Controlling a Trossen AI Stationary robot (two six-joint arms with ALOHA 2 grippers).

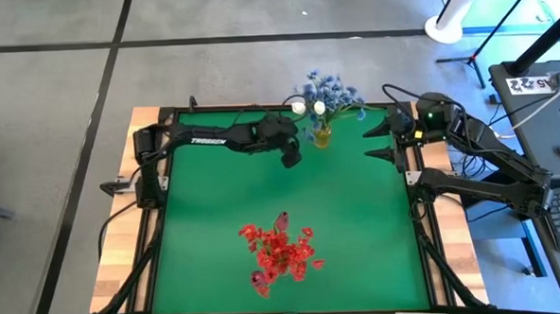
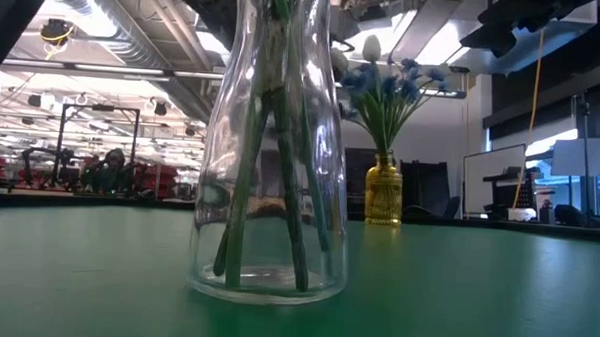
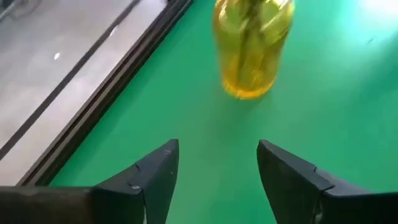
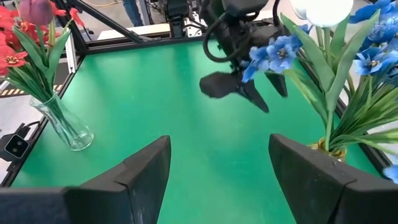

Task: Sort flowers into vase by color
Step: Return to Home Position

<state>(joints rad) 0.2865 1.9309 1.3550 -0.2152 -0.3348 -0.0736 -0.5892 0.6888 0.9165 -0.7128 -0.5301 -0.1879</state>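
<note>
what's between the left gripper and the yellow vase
Only bare green mat, seen in the left wrist view between the left gripper and the yellow vase.

Left end effector point(image 3: 217, 147) and right end effector point(image 4: 219, 139) gape.

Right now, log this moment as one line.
left gripper open by yellow vase | right gripper open | red flowers in transparent vase | blue flowers, white flowers in yellow vase

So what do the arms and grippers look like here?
Both arms are black. The left arm carries white TROSSEN lettering; the right arm shows a green light. The left gripper and right gripper each have two dark wedge-shaped fingers.
</note>
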